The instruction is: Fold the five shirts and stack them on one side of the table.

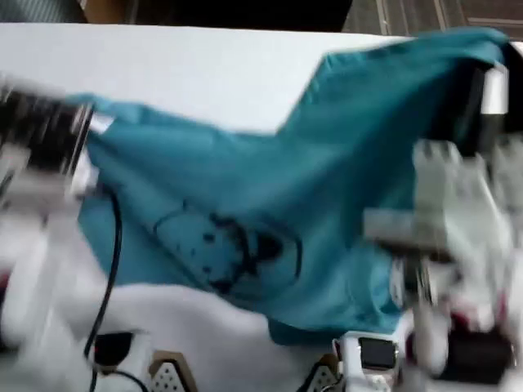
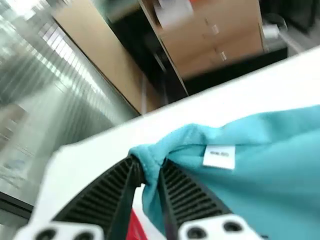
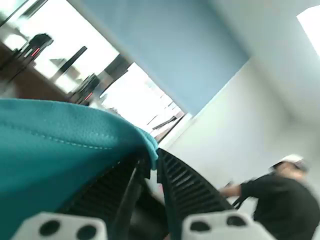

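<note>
With the left gripper (image 2: pixel 148 167), pinches a bunched fold of the teal shirt (image 1: pixel 270 196), black ribbed fingers (image 2: pixel 185 195) pressed together on the cloth, just beside a small white label (image 2: pixel 219 157) sewn into the fabric. With the right gripper (image 3: pixel 152 159), clamps another edge of the same shirt, right where the stitched hem curls over the fingertips. Stretches the shirt between the two arms across the white table (image 1: pixel 180 65): one end up at the left edge beside the left arm (image 1: pixel 41 139), where the label also shows, the other raised toward the far right corner by the right arm (image 1: pixel 458 204). Sags through the middle, with a dark line drawing (image 1: pixel 237 245) on the cloth facing up and the lower hem reaching close to the near edge. Trails a black cable (image 1: pixel 113 269) down from the left arm over the near left part of the surface. Cannot tell whether the middle of the shirt rests on the table or hangs just above it.
</note>
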Available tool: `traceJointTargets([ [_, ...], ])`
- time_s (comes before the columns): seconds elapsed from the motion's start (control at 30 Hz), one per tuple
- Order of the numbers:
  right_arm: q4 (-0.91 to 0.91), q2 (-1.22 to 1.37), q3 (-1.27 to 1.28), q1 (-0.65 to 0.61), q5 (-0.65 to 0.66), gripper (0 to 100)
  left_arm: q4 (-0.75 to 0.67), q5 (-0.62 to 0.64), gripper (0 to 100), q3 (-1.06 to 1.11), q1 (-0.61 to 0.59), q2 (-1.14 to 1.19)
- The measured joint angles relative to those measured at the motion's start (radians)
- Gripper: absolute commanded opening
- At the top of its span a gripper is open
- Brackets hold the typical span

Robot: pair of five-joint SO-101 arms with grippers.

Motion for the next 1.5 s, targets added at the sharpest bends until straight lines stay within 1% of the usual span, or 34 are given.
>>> traceJointTargets([
  [0.13,0.0,0.158,0.092,0.0,0.002,2.1,-0.133,0.0,3,0.126,0.002,0.141],
  [0.23,-0.012,0.293,0.12,0.0,0.002,2.1,-0.247,0.0,3,0.18,0.002,0.25],
  [0.4,-0.153,0.56,0.121,0.0,0.002,2.1,-0.407,-0.002,3,0.184,0.002,0.494],
  [0.5,-0.255,0.73,0.109,-0.012,0.002,2.1,-0.453,-0.002,3,0.143,0.003,0.66],
  [0.63,-0.299,0.922,0.021,-0.034,0.002,2.1,-0.454,-0.002,3,0.014,0.017,0.881],
  [0.7,-0.31,1.003,-0.018,-0.037,0.002,2.1,-0.436,-0.002,3,-0.069,0.032,0.982],
  [0.9,-0.318,1.189,-0.117,-0.041,0.002,2.1,-0.31,-0.002,3,-0.358,0.058,1.232],
  [1.07,-0.318,1.284,-0.196,-0.041,0.002,2.1,-0.224,0.002,3,-0.585,0.058,1.409],
  [1.17,-0.311,1.295,-0.206,-0.041,0.002,2.1,-0.158,0.002,3,-0.692,0.058,1.491],
  [1.27,-0.239,1.295,-0.212,-0.041,0.002,2.1,-0.064,0.003,3,-0.793,0.061,1.542],
  [1.37,-0.12,1.275,-0.212,-0.041,0.002,2.1,0.068,0.003,3,-0.887,0.072,1.55],
  [1.43,-0.025,1.226,-0.212,-0.035,0.002,2.1,0.172,-0.026,3,-0.951,0.075,1.55],
  [1.5,0.064,1.155,-0.212,-0.026,0.002,2.1,0.235,-0.055,3,-0.974,0.077,1.548],
])
